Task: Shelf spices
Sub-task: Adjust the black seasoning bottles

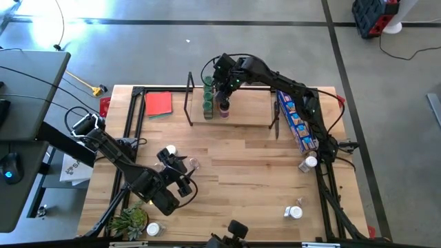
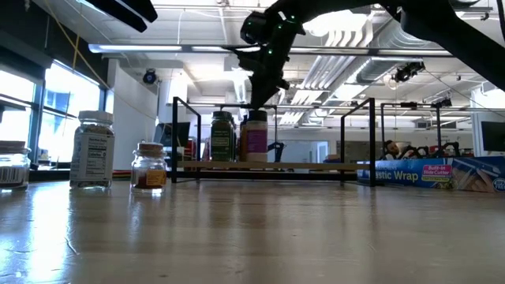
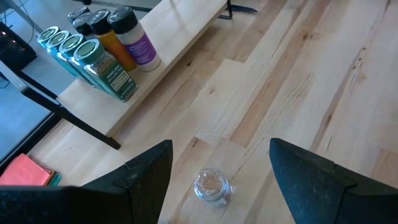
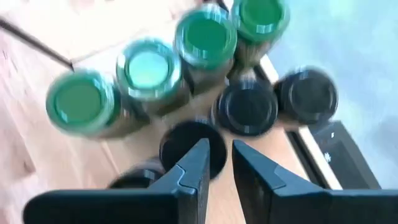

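Observation:
The shelf (image 1: 241, 116) stands at the table's far middle, with green-lidded jars (image 4: 149, 68) and black-lidded jars (image 4: 249, 109) upright at its left end. My right gripper (image 4: 219, 163) hovers over a black-lidded, purple-labelled jar (image 2: 254, 136). Its fingers are a narrow gap apart, with nothing between them. My left gripper (image 3: 217, 168) is open at the near left, well above the table. Its fingers hang above a small clear jar (image 3: 212, 185) that rests upright on its base, untouched. More jars stand loose on the table (image 1: 170, 151).
A long blue packet (image 1: 296, 122) lies by the shelf's right end, and a red square (image 1: 158, 103) lies to its left. A small plant (image 1: 129, 222) sits at the near left corner. Loose jars stand at the right (image 1: 308, 164) and near right (image 1: 295, 212).

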Tool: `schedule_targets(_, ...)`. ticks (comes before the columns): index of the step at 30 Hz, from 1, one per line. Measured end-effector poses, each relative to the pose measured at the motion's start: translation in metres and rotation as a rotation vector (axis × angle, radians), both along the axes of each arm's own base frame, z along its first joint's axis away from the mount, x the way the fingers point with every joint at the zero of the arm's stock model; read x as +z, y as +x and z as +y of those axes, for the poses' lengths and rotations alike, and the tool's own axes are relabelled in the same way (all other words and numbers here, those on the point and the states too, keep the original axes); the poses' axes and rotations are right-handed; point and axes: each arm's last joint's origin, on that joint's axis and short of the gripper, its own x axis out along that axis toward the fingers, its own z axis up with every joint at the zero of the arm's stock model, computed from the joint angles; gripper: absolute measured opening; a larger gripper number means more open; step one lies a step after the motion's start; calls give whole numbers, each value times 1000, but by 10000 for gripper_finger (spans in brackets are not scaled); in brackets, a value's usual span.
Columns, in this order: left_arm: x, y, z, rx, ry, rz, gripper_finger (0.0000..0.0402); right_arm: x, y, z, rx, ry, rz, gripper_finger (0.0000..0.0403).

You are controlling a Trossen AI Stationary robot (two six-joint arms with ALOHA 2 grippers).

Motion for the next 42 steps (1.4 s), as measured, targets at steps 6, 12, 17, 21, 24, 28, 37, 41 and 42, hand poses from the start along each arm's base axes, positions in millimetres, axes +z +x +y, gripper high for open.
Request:
schedule_targets(6,0,0,0,1,5,-4,262,-12,6,-20,-13,31,-124,62)
schedule_targets(12,0,0,0,2,11,-7,262,-33,1,-33,-45,51,-102,62)
schedule_targets(17,0,0,0,2,13,-7,262,-36,-1,-33,-47,58,-86,62)
schedule_targets(21,0,0,0,2,13,-7,262,-33,-2,-33,-52,51,-82,62)
schedule_targets(24,0,0,0,2,12,-7,262,-30,-2,-33,-53,53,-77,62)
schedule_targets(28,0,0,0,2,12,-7,262,-27,-4,-32,-53,59,-65,62)
schedule_targets(37,0,0,0,2,13,-9,262,-27,-4,-32,-48,58,-59,62)
schedule_targets(41,0,0,0,2,13,-9,262,-27,-4,-32,-42,55,-58,62)
schedule_targets(42,0,0,0,3,13,-9,262,-27,-4,-31,-33,51,-55,62)
